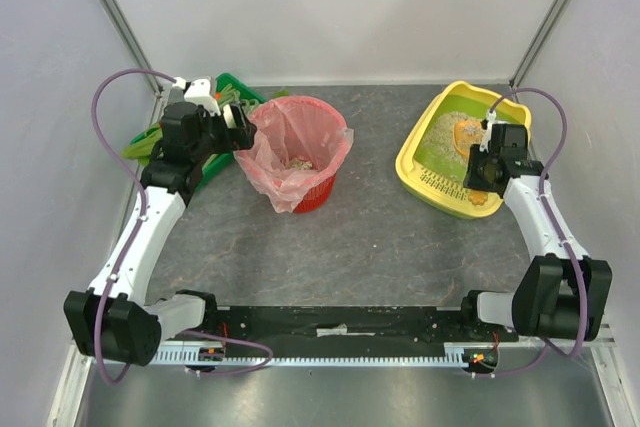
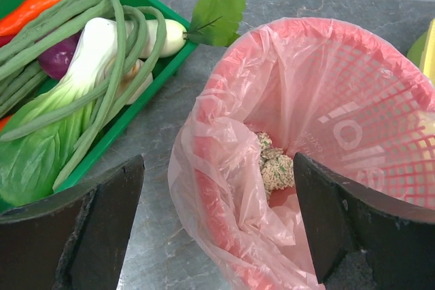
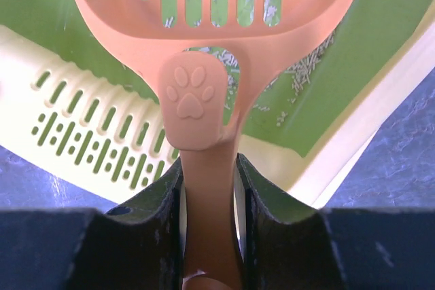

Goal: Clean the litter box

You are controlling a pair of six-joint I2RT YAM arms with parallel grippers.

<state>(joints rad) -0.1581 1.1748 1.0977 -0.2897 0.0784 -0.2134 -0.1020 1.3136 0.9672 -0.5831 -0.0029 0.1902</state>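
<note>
On the grey table [image 1: 400, 247] the yellow litter box [image 1: 412, 159] lies under our right gripper [image 3: 209, 168]. Its long axis runs near to far, leaning slightly right, and its slotted end points back at the arm bases. The red basket [image 2: 367, 120] with its pink bag [image 2: 197, 236] sits just below our left gripper [image 2: 217, 168], whose jaws stand wide apart and empty. The green tray [image 1: 232, 80] of vegetables lies to that gripper's left. Our right jaws clamp the handle of the orange scoop [image 3: 224, 25], and its slotted head reaches forward over the litter. Small clumps [image 2: 275, 168] lie at the bag's bottom.
</note>
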